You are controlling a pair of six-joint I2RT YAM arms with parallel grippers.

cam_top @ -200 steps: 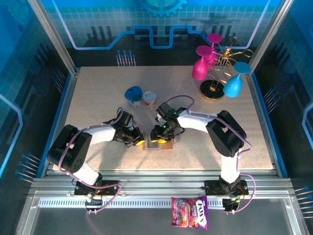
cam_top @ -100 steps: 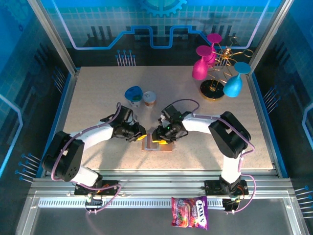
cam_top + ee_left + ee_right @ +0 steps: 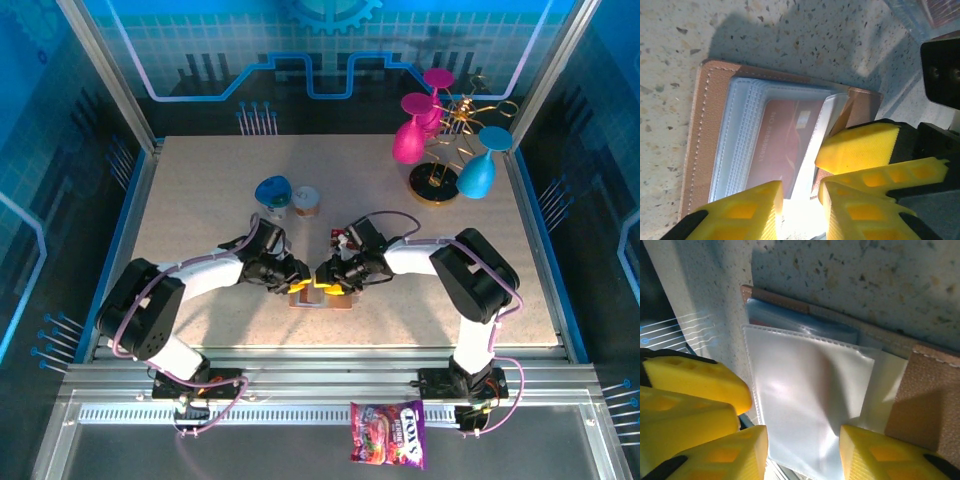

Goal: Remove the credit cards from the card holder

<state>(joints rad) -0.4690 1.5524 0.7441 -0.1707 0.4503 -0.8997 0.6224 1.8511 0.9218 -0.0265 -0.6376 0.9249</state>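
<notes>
The card holder [image 3: 322, 299] lies open on the counter [image 3: 200, 200], low in the middle of the overhead frame, with both arms meeting over it. In the left wrist view a red credit card [image 3: 782, 145] sits inside the stacked clear sleeves [image 3: 740, 130], so the step in hand is reaching the card; none is out yet. The left tool [image 3: 800, 191] hovers at the sleeves' lower edge, fingers slightly apart and gripping nothing. The right tool [image 3: 804, 436] straddles a lifted sleeve leaf, fingers apart; whether they press it cannot be told. Next, the left tool probably has to find the sleeve's mouth, pinch the card's edge alone, and slide it out while the right steadies the leather.
</notes>
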